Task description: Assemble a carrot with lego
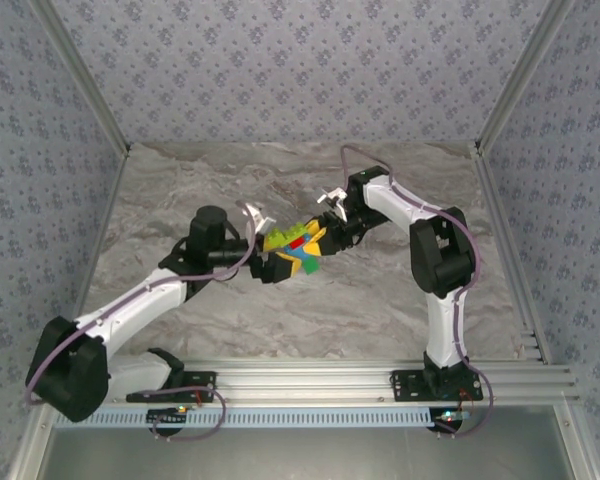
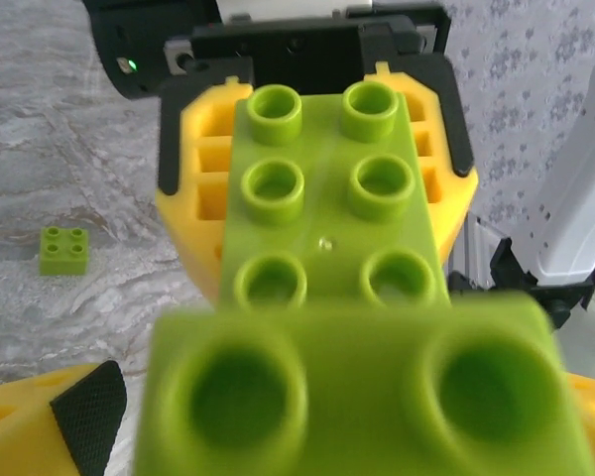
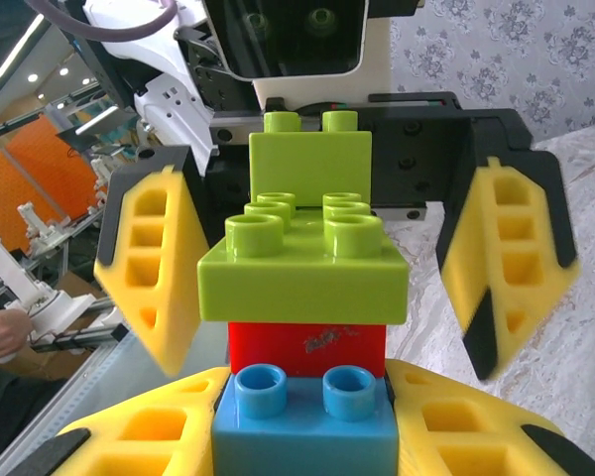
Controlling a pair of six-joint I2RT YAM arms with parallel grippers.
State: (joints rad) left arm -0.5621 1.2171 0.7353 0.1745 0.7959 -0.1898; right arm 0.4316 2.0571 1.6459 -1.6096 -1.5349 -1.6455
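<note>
Holding the carrot (image 1: 298, 244) aloft over mid-desk, the right gripper (image 2: 317, 149) is clamped on its blue end, probably to present the lime end for mating. The left gripper (image 3: 332, 266) gapes fully, its fingers flanking the stack and gripping nothing. The right wrist view exposes that clearance and the red-over-blue layers. The left wrist view instead catches a spare lime brick (image 2: 63, 250) lying on the desk.

On your work table (image 1: 380, 300), a grey marble-patterned slab edged with aluminium rails (image 1: 320, 380), one loose lime-green brick (image 2: 64, 250) lies flat with its four studs facing up. You can see it at the left of your left wrist view, resting directly on the stone and apart from everything else.
</note>
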